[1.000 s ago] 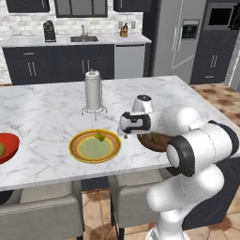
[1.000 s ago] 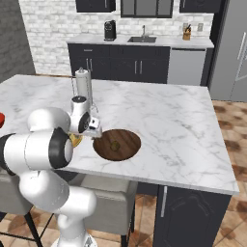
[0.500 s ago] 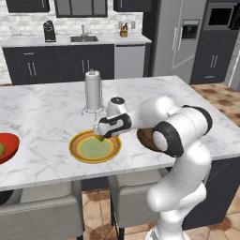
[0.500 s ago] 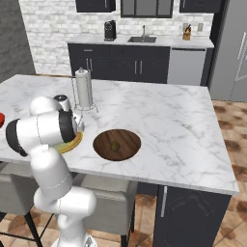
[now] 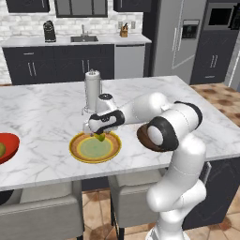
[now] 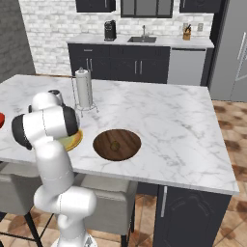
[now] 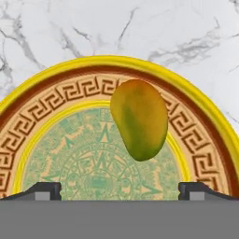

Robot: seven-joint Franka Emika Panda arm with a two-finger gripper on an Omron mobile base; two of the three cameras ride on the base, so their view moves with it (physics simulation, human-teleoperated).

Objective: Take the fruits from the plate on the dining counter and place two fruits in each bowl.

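Fruit count first: one mango (image 7: 139,119) lies on the plate (image 5: 75,149), toward its far rim, while one small fruit (image 6: 115,144) sits in the wooden bowl (image 6: 102,149) and one more (image 5: 2,149) in the red bowl (image 5: 10,143). I judge each bowl needs a second piece. My end effector (image 5: 97,131) hovers just above the mango with fingers (image 7: 43,190) spread apart on either side, empty, not yet lined up to close on it. Both bowls and plate rest on the marble counter (image 5: 42,108), beside one paper towel holder (image 5: 93,91).
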